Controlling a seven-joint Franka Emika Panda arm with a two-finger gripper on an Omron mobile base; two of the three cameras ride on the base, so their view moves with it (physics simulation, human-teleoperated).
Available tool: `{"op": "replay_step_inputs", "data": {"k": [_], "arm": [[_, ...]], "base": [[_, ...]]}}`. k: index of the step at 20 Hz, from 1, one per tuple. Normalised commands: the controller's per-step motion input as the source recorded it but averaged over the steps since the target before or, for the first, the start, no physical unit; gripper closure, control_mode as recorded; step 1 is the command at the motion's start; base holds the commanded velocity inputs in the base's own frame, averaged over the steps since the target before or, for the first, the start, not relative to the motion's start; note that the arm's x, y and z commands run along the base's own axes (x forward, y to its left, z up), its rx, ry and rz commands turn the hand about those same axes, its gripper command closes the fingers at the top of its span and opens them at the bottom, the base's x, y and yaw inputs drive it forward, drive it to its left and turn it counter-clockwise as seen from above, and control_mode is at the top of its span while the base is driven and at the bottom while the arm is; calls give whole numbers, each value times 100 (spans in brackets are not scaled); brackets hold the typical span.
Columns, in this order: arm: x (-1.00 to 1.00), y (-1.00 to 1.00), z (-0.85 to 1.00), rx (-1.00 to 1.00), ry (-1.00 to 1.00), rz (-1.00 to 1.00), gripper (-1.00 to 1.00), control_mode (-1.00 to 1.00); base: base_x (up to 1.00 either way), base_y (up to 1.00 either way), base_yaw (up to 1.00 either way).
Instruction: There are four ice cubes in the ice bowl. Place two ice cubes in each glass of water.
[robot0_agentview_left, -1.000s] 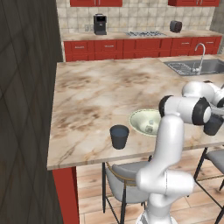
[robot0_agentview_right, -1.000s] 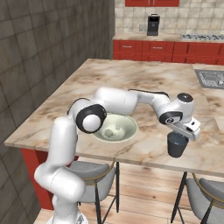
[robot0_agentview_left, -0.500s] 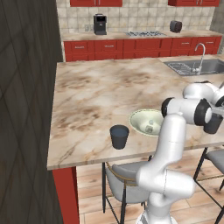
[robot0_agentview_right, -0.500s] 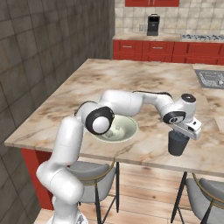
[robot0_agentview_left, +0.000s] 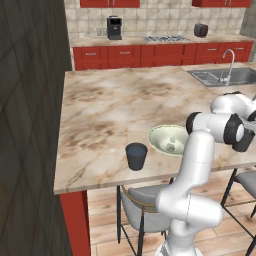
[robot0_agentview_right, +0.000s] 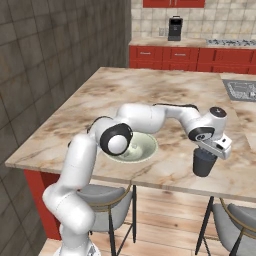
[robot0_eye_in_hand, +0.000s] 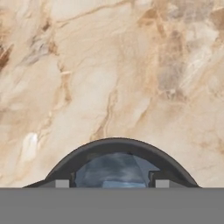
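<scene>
My gripper (robot0_agentview_right: 209, 150) hangs just above the right glass of water (robot0_agentview_right: 203, 163) near the counter's front edge. In the hand view the fingertips (robot0_eye_in_hand: 61, 183) stand wide apart over that glass's rim (robot0_eye_in_hand: 116, 145), with nothing between them. Blue-grey water (robot0_eye_in_hand: 109, 171) shows inside, with a paler angular patch that I cannot identify. The ice bowl (robot0_agentview_left: 159, 135) sits mid-counter with small pale ice cubes (robot0_agentview_left: 171, 145) in it. The other glass of water (robot0_agentview_left: 136, 156) stands left of the bowl. My arm partly covers the bowl (robot0_agentview_right: 145, 150) in the right base view.
The marble island counter (robot0_agentview_left: 110, 110) ends close in front of both glasses at its front edge. Stools (robot0_agentview_right: 107, 200) stand below it. A sink (robot0_agentview_left: 220, 76) is at the far right, and red cabinets with a coffee machine (robot0_agentview_left: 114, 27) line the back wall.
The jaws have spread wider above the right glass. The arm's elbow has shifted slightly over the bowl. The left glass and the bowl have stayed put, but the right glass has shifted slightly.
</scene>
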Motion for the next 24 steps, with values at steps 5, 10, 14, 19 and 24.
{"op": "replay_step_inputs", "data": {"k": [5, 10, 14, 19, 24], "arm": [[-1, 1, 1, 0, -6, 0, -100, -100], [-13, 5, 13, 0, -10, 0, -100, -100], [-15, 17, 1, -2, -7, 0, -100, -100], [-11, 26, 0, -5, -4, 0, -100, -100], [0, 41, -1, -9, -2, 0, 100, -100]], "base": [[0, 0, 0], [0, 0, 0], [0, 0, 0], [0, 0, 0], [0, 0, 0]]}}
